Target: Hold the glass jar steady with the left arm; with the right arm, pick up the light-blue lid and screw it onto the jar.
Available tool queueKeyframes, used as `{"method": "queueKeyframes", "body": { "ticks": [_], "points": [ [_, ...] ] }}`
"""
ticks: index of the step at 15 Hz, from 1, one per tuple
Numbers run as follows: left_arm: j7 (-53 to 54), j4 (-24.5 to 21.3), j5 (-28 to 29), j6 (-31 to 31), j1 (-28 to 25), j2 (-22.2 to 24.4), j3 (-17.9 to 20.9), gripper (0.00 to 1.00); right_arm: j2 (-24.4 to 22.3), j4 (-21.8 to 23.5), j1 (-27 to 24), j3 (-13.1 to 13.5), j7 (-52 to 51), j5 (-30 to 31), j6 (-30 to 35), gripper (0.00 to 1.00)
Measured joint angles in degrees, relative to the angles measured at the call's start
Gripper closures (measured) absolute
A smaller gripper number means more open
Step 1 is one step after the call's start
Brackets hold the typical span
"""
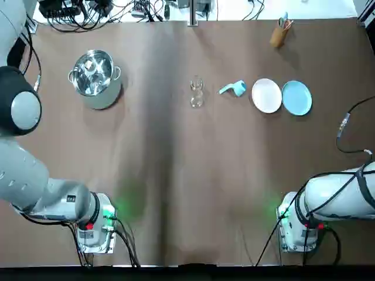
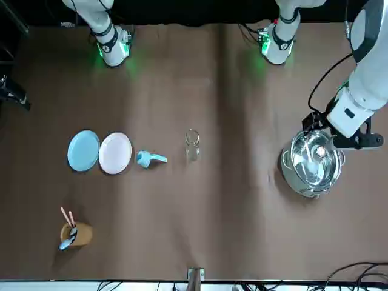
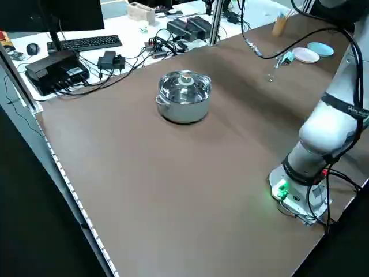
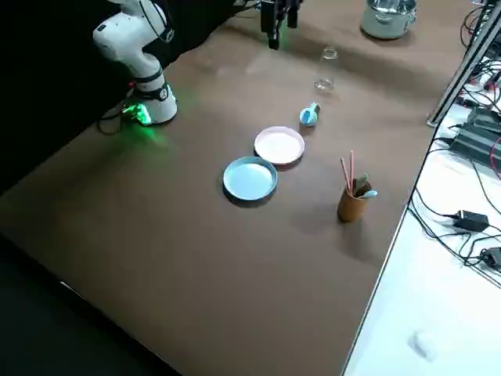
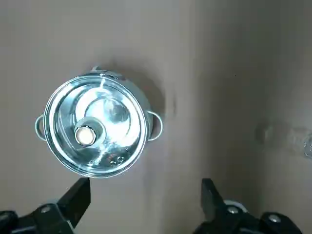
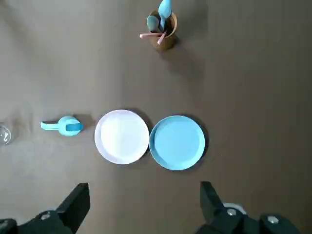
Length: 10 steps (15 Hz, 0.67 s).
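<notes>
Glass jar point(image 1: 196, 92) stands whole overhead; wrist views show left end effector point(image 5: 145, 189) and right end effector point(image 6: 144, 191) released.

The glass jar point(image 6: 4, 135) is cut off at the right wrist view's edge; the blue thing point(image 6: 66, 126) nearby is a scoop.

Overhead and opposing front views, glass jar point(image 1: 196, 93) common to both; raised diagonal sides; wrist cameras high, downward.
</notes>
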<state>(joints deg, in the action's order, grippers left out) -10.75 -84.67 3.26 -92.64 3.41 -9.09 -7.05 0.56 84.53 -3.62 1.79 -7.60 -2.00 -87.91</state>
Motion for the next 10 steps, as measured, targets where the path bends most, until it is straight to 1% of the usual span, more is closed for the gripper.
{"method": "queueKeyframes", "body": {
  "ticks": [8, 10],
  "points": [
    [0.3, 0.6, 0.0, 0.0, 0.1, -0.3, -0.1, 0.00, 0.0, 0.0, 0.0, 0.0, 0.0, 0.0, 0.0, 0.00],
    [0.7, 0.7, -0.8, -0.2, 0.2, -0.7, -0.4, 0.00, 0.0, 0.0, 0.0, 0.0, 0.0, 0.0, 0.0, 0.00]
  ]
}}
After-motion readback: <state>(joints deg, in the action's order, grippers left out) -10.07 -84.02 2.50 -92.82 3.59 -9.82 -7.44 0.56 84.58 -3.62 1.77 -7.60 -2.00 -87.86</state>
